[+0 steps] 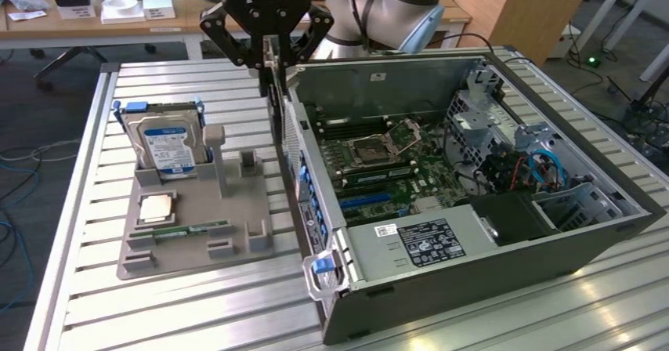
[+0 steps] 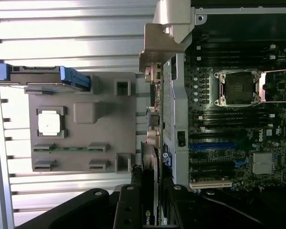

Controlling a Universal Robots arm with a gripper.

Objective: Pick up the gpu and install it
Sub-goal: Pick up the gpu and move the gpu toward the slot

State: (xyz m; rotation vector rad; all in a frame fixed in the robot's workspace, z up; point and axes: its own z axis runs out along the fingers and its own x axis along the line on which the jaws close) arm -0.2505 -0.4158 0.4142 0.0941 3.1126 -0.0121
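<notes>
Clamping the gpu [image 1: 277, 108] in the gripper [image 1: 269, 61], upright on edge above the wall of the computer case [image 1: 585, 233], turned across the slots of the motherboard [image 1: 418, 167].

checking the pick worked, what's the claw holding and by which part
The graphics card, pinched by the claw at its upper edge, hanging beside the computer case.

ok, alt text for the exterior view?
The Robotiq gripper grips the gpu, hanging edge-on, between a gray parts tray and an open computer case with its motherboard exposed. A blue-labelled hard drive stands upright in the tray, on a slatted metal table.
</notes>
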